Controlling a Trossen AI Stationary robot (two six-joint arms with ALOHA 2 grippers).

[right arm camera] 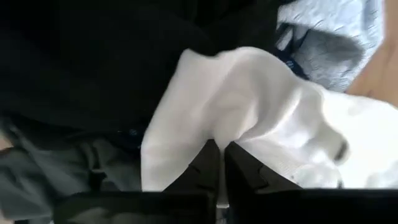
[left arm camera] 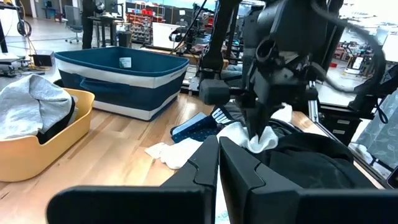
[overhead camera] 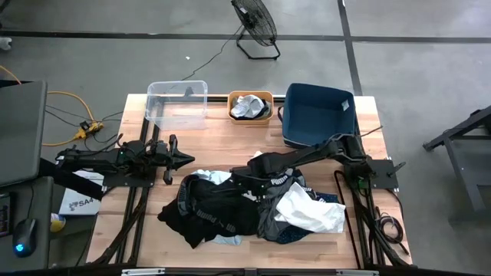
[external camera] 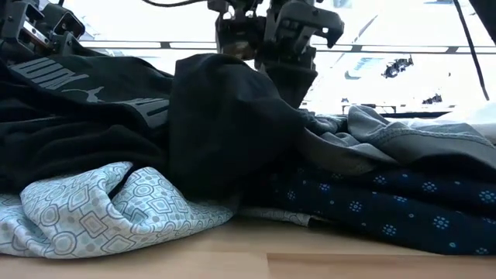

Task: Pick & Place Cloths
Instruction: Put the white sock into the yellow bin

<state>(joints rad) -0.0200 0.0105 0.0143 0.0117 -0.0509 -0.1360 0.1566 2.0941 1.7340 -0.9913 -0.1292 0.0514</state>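
On the wooden table [overhead camera: 215, 142], the right hand [overhead camera: 244, 181] pinches white cloth [right arm camera: 249, 106] beside black "PUMA"-lettered fabric [overhead camera: 207, 211]; left hand [overhead camera: 186, 159] clenched.

The right gripper [overhead camera: 244, 181] sits low on the heap of cloths [overhead camera: 230, 211], so in the high view its fingertips are hidden by its own body. In the right wrist view, the white cloth [right arm camera: 249, 118] hides whatever lies under it, and the black cloth [right arm camera: 93, 56] is cut off by the edge. In the low view, the patterned cloth [external camera: 101, 205] is partly hidden under the black one.
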